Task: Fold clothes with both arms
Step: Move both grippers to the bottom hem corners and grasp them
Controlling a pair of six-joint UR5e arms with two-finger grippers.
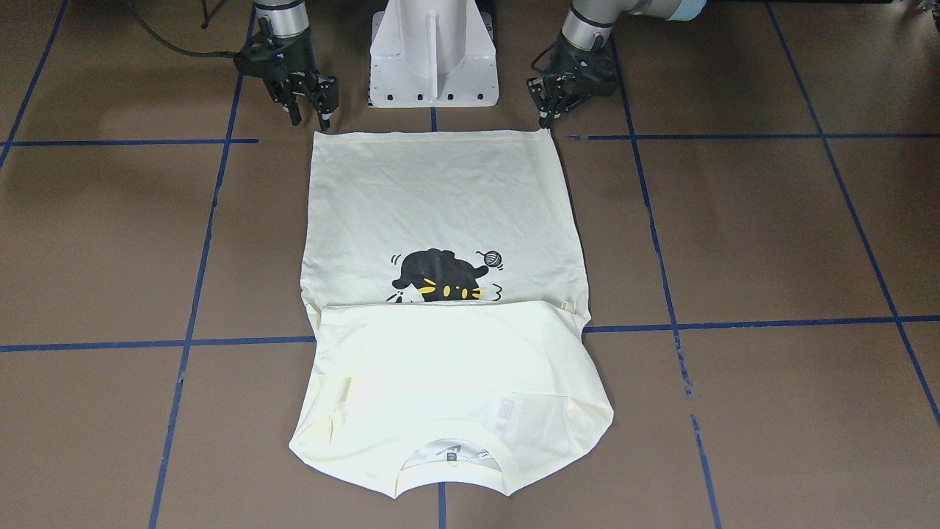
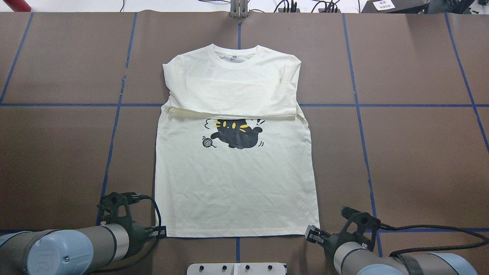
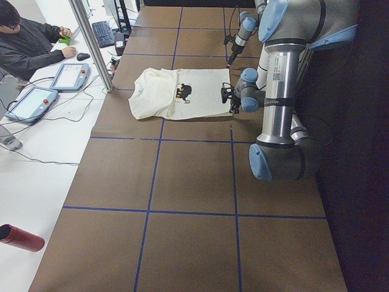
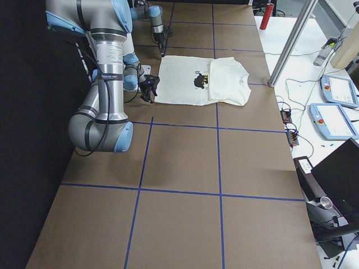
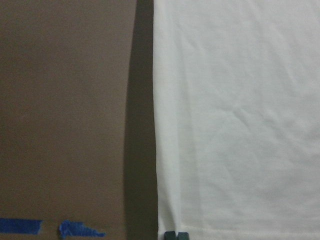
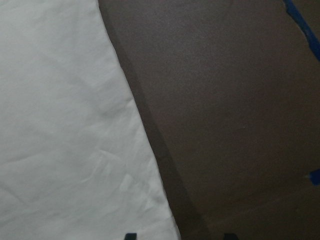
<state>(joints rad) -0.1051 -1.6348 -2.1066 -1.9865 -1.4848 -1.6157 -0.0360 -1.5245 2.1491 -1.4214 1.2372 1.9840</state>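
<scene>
One part-folded T-shirt [image 1: 440, 191], two grippers at hem corners, right gripper [image 1: 311, 117] spread, left gripper [image 1: 547, 121] seemingly pressed together.

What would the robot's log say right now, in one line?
step: grasp hem corners | T-shirt flat, cat print up | left gripper shut at one corner | right gripper open around other corner

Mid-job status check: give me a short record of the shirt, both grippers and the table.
shirt: flat on the table, print side up, collar away from the robot, hem at the robot's edge
print: black cat, its top edge under a fold across the chest
left gripper: at a hem corner, fingertips together; grip on cloth unclear
right gripper: at the other hem corner, open
table: brown, blue tape grid
</scene>
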